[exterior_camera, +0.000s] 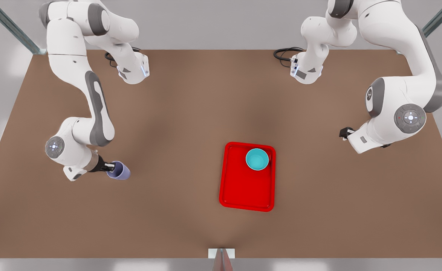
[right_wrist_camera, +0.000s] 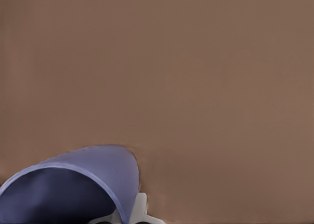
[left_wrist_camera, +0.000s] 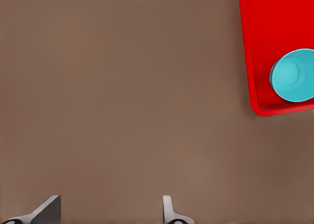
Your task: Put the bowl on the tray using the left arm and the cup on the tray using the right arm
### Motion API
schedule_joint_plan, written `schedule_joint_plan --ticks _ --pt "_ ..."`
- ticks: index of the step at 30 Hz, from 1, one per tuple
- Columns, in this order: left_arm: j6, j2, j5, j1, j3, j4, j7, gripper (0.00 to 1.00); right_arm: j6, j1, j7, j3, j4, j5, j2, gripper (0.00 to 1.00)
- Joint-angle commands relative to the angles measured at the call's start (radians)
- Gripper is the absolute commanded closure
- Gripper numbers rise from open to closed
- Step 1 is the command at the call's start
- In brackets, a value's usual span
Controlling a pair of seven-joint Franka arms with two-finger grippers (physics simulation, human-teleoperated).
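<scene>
Right end effector [exterior_camera: 109,166] at front view's left, low over table [exterior_camera: 175,124], fingers clamped on cup [exterior_camera: 119,170] rim; cup tilted, well apart from tray [exterior_camera: 247,195]. Right wrist view: one finger [right_wrist_camera: 138,208] outside cup wall [right_wrist_camera: 105,167].

Cup likely light, stiff, smooth, so rim pinch could slip or swing; firm hold, slow carry advised.

Bowl [exterior_camera: 257,159] upright in tray's far corner.

Left end effector [exterior_camera: 344,133] at front view's right, fingers [left_wrist_camera: 46,210] spread, empty, waiting beside tray.

one bowl [exterior_camera: 257,159], one cup [exterior_camera: 119,170], one tray [exterior_camera: 243,188]
</scene>
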Motion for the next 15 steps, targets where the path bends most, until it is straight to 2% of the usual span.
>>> schedule_joint_plan --ticks 1,3,7,9,13,15 --pt "0.0 0.0 0.0 -0.001 0.0 0.0 0.0 0.0 0.0 0.021 0.021 0.002 0.008 -0.006 0.005 0.79" --pt "0.0 0.001 0.0 -0.001 0.0 0.0 0.0 0.0 0.002 0.096 0.145 0.01 0.085 -0.01 0.048 0.79" --pt "0.0 0.001 0.0 -0.001 0.0 0.0 0.0 0.0 0.008 0.213 0.206 0.034 0.307 -0.011 0.193 0.79" --pt "0.0 0.001 0.0 -0.001 0.0 0.0 -0.002 0.0 0.02 0.257 0.209 0.069 0.407 -0.006 0.27 0.79" --pt "0.0 0.001 0.001 -0.001 0.0 0.002 0.0 0.0 0.082 0.263 0.294 0.204 0.502 -0.01 0.345 0.79" --pt "0.0 0.0 0.001 -0.001 0.0 0.002 0.0 0.0 0.082 0.309 0.338 0.209 0.579 -0.008 0.396 0.79"
